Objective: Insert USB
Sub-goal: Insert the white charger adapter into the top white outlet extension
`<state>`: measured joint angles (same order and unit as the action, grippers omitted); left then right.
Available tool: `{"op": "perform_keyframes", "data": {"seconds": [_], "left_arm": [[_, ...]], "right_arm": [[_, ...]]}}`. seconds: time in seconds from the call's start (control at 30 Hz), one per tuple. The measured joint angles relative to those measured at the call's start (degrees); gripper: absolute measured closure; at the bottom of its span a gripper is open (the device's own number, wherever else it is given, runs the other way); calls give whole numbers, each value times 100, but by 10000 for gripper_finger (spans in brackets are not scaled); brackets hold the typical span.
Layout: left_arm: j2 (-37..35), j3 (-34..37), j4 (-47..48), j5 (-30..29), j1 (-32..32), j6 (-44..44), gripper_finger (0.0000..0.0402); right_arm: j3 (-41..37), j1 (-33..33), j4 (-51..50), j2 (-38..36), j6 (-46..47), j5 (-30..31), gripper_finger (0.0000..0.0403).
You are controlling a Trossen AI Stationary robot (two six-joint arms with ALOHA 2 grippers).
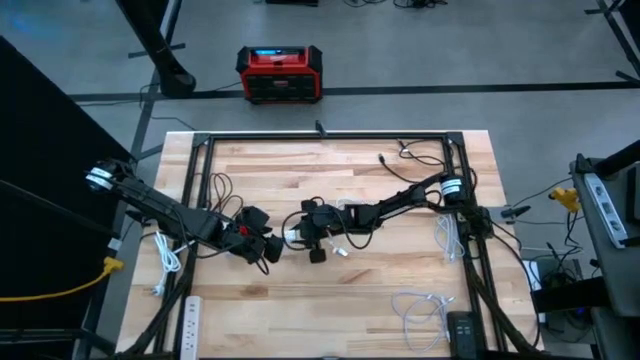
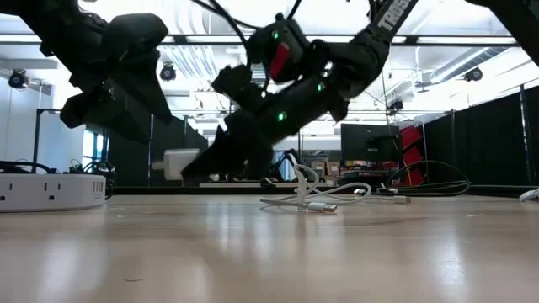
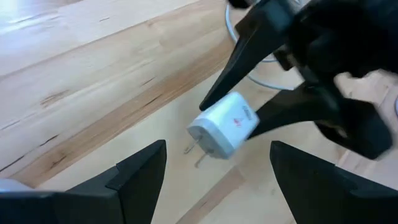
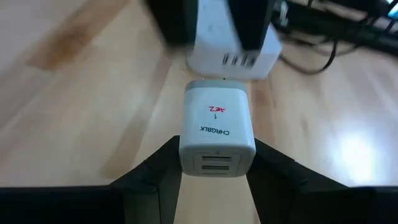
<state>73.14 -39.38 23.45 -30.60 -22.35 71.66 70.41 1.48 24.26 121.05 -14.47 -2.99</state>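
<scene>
Right gripper (image 4: pixel 216 177) is clamped on the white charger block (image 4: pixel 217 127), lifted over mid-table, left gripper (image 3: pixel 217 180) spread wide just beside it, holding nothing; grasp step looks done, next needs the USB cable (image 2: pixel 316 200) plug aligned to its ports.

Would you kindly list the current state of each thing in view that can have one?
White cube-shaped wall charger: gripped, lifted off the table, ports empty.
Right claw: shut on the charger.
Left claw: open, empty, facing the charger.
White USB cable: lying loose, unplugged.
</scene>
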Motion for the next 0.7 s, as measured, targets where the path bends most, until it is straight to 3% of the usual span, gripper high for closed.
{"op": "perform_keyframes", "data": {"seconds": [0.4, 0.7], "left_arm": [[263, 4, 9, -159, 4, 109, 127], [182, -100, 41, -271, -66, -259, 127]], "right_arm": [[0, 2, -180, -539, -123, 0, 262], [-9, -89, -1050, -766, -98, -5, 262]]}}
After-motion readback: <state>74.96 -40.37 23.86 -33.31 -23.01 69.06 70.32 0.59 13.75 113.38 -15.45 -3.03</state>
